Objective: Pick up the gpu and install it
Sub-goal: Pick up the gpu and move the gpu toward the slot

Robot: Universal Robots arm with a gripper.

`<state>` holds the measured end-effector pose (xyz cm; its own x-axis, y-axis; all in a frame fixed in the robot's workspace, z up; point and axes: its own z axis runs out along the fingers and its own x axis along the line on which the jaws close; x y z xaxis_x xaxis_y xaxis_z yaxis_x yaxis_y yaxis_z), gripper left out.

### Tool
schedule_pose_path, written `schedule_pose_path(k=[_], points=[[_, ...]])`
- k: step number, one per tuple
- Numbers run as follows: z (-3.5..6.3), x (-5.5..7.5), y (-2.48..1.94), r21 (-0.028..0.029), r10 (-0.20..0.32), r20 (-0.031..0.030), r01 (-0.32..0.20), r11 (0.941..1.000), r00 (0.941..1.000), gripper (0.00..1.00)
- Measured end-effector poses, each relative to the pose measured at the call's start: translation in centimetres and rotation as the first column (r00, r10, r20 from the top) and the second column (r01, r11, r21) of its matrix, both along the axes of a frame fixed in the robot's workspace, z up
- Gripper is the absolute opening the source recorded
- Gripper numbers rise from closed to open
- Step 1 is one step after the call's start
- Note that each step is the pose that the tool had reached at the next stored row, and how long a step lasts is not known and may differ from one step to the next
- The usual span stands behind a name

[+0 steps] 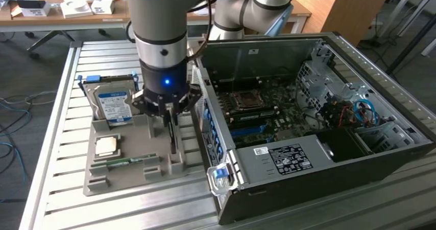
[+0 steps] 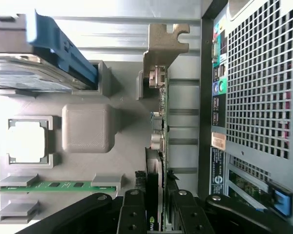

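Note:
The gpu (image 1: 173,142) stands on its edge in a slot of the grey tray (image 1: 129,178), close to the open computer case (image 1: 307,112). In the wrist view the gpu (image 2: 161,122) runs edge-on away from me, its pale metal bracket (image 2: 163,41) at the far end. My gripper (image 1: 169,120) hangs straight down over the card. The gripper (image 2: 156,217) has one black finger (image 2: 133,214) pressed against each side of the card's near end, shut on it. The card still sits in the tray.
On the tray lie a silver hard drive with a blue label (image 1: 112,103), a square chip (image 1: 107,146) and a green memory stick (image 1: 126,161). The case's perforated rear wall (image 2: 256,87) stands right beside the card. A slatted metal table (image 1: 61,138) carries everything.

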<state>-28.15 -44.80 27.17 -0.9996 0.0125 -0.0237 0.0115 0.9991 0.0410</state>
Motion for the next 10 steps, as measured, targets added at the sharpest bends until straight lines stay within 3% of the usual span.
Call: schedule_pose_path(k=[10], points=[[4.57,0.0,0.0,-0.0001,0.0,-0.0001,0.0,1.0,1.0,0.26]])
